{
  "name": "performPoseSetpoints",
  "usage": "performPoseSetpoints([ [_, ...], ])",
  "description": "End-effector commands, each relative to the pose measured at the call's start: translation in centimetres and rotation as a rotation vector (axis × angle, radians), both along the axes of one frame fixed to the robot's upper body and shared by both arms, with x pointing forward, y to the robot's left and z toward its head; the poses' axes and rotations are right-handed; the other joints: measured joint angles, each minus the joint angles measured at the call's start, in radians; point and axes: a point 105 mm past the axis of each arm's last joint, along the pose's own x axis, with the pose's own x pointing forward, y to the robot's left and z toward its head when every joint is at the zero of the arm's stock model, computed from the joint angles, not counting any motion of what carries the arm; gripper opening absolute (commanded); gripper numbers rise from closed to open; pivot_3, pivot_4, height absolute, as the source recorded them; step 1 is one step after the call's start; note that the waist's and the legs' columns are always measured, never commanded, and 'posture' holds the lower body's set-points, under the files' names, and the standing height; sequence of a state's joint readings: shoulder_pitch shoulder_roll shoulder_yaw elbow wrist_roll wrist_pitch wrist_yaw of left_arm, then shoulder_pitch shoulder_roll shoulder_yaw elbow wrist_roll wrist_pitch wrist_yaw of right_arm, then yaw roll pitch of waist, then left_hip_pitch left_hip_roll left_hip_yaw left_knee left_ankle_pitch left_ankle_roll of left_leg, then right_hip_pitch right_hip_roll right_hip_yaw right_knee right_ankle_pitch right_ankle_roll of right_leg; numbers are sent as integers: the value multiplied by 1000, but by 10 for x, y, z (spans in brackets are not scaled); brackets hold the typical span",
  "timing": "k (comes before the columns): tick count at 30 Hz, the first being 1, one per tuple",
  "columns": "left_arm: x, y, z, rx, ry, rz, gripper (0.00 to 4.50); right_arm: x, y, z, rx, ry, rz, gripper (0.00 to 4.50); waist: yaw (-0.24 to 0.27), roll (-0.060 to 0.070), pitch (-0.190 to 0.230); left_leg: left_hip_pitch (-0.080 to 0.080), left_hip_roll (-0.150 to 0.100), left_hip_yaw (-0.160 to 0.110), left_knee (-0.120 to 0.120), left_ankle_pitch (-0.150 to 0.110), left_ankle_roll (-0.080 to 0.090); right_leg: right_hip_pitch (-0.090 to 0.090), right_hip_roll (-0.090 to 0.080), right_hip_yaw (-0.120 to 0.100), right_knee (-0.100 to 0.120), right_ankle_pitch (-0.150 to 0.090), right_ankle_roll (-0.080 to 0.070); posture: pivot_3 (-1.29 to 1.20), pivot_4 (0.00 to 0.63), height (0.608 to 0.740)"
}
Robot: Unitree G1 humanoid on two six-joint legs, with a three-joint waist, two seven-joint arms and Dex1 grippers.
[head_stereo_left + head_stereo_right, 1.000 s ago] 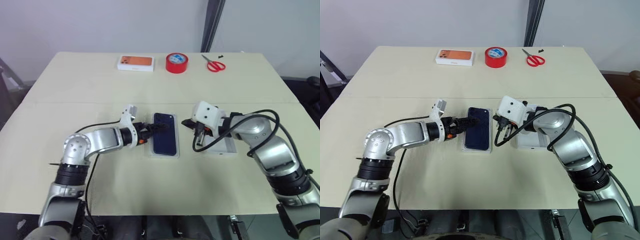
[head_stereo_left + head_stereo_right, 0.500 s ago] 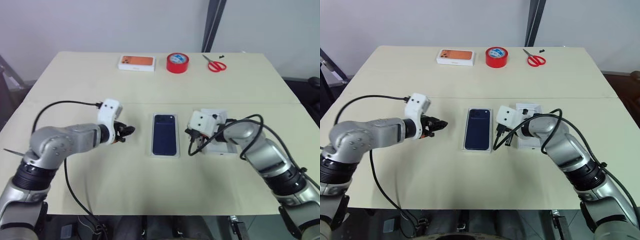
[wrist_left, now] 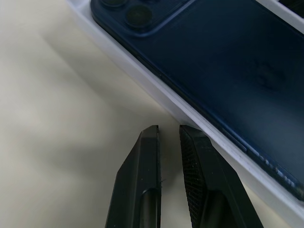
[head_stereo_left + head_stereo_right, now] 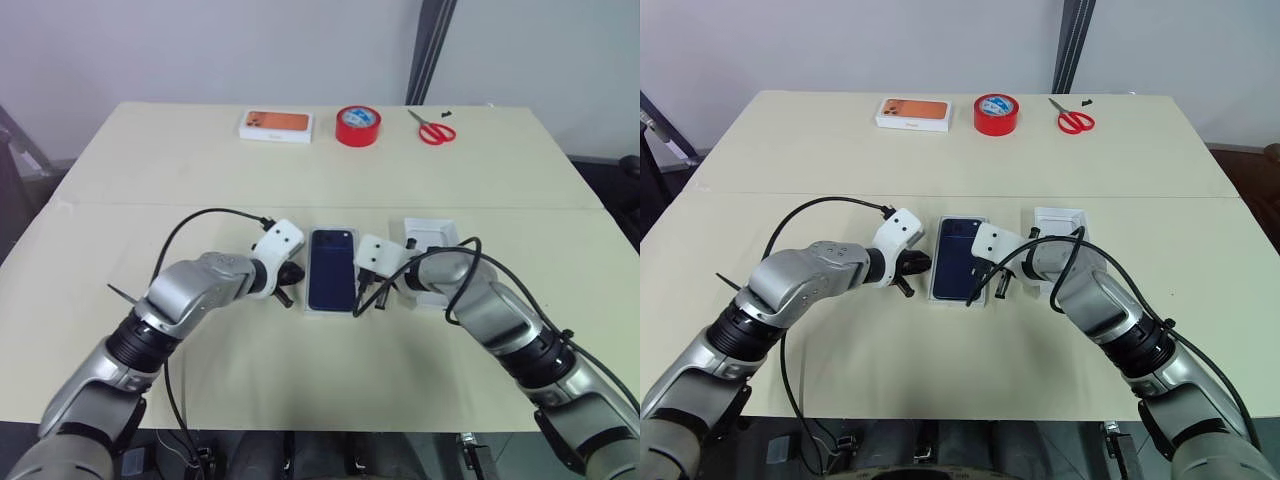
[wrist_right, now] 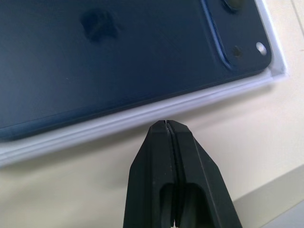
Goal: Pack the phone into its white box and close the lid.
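Phone (image 4: 332, 270) in white box (image 3: 156, 97), between left end effector (image 3: 167, 129), narrowly parted, and right end effector (image 5: 166, 122), pressed together

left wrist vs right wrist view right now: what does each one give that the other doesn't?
Left wrist only: the left gripper, its two black fingers a narrow gap apart, tips just short of one long wall of the shallow white cardboard box.

Right wrist only: the right gripper, fingers pressed shut, just off the opposite long wall; a strip of a white object in the corner.

Both: the slim dark navy-blue phone lying back-up in the white box with its camera cluster showing, on the beige table. Neither gripper holds anything.
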State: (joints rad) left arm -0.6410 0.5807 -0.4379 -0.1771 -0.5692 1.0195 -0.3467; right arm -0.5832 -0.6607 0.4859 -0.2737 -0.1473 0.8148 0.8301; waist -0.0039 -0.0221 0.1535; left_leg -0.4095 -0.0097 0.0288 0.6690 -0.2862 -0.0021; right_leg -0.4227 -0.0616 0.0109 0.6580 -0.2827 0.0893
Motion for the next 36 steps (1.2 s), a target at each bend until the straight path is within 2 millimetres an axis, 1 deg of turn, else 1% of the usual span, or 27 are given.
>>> performPoseSetpoints([
  [1,-17,-25,-3,-30,50,-116,741,-9,0,14,-1,-37,45,0,4,0,0,0,0,0,0,0,0,0,0,0,0,0,0,0,150,725],
  [4,-27,-41,-1,-59,74,-188,741,-18,-10,15,-21,-25,47,0,15,0,0,0,0,0,1,-1,2,0,0,0,0,0,0,0,150,725],
  [9,-33,-51,-4,-65,97,-218,741,-30,-25,12,-59,5,27,0,17,0,0,0,0,0,2,-2,4,2,0,0,-1,0,0,0,150,725],
  [15,-37,-56,-6,-80,121,-225,741,-33,-36,14,-79,7,-5,0,16,0,0,0,0,0,5,-3,5,3,0,0,-1,0,0,0,150,725],
  [19,-35,-50,-5,-79,119,-203,741,-34,-43,22,-88,5,-14,0,16,0,0,0,1,0,9,-4,7,5,0,0,-1,0,0,0,150,725],
  [22,-32,-34,-1,-76,105,-166,711,-39,-54,39,-39,44,-42,833,15,1,0,-1,1,0,10,-5,8,5,0,0,-2,0,0,0,150,725],
  [25,-28,-14,5,-83,61,-117,711,-40,-61,60,88,76,-120,2203,9,1,0,-1,1,-1,10,-5,8,5,0,-1,-2,0,0,0,150,725],
  [26,-27,-8,7,-90,38,-109,711,-39,-63,63,132,95,-160,2789,5,1,0,0,2,-1,10,-5,8,5,0,0,-2,0,0,0,150,725],
  [27,-26,-4,10,-99,15,-105,711,-38,-65,64,161,115,-198,3208,3,1,0,0,2,-1,10,-5,8,5,0,-1,-1,0,0,0,150,725],
  [28,-25,-1,15,-123,-31,-112,711,-36,-67,63,201,155,-256,3208,0,1,0,0,2,-1,10,-5,8,5,0,-1,-1,0,0,0,150,725],
  [30,-24,5,27,-136,-198,-147,711,-27,-71,58,294,228,-407,3208,-13,1,0,0,3,-1,9,-5,8,5,0,-1,-1,0,0,0,150,725],
  [32,-28,9,36,-156,-311,-195,711,-18,-74,52,355,272,-546,3208,-10,2,1,0,3,-1,9,-5,7,5,-1,0,-1,0,0,0,150,725],
  [34,-35,11,42,-210,-358,-243,711,-12,-73,47,400,298,-606,3208,-8,2,1,-1,3,-1,8,-5,7,4,-2,0,-1,0,0,0,150,725],
  [36,-41,13,48,-259,-397,-286,711,-8,-70,43,436,313,-628,3208,-5,3,1,-2,2,-1,8,-5,7,2,-3,0,-2,0,-1,0,150,725],
])
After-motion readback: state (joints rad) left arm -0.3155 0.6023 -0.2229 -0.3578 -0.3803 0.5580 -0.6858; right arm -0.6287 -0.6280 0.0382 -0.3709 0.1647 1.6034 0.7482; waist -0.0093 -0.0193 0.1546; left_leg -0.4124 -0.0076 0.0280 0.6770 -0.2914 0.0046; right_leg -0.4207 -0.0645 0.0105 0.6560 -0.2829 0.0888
